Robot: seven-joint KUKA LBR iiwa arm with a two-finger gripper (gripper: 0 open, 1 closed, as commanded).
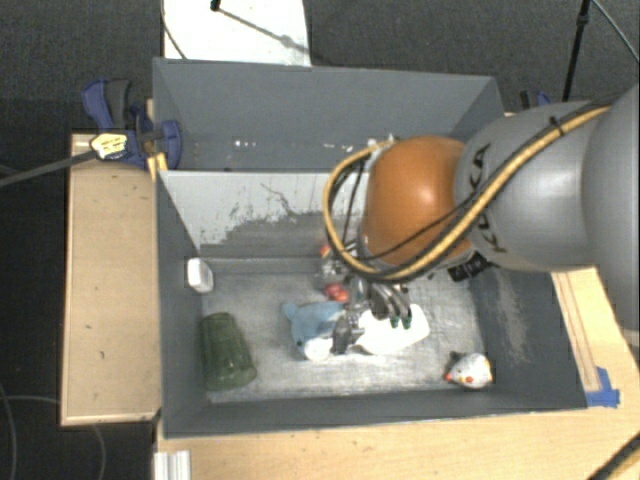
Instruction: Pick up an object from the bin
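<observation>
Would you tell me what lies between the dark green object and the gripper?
In the camera view, a light-blue thing lies between the dark green object and the gripper, nearer the gripper.

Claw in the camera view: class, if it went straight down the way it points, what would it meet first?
Probably the white flat thing, which lies beside a light blue thing. The claw hangs right over where they meet, though depth is unclear.
</observation>
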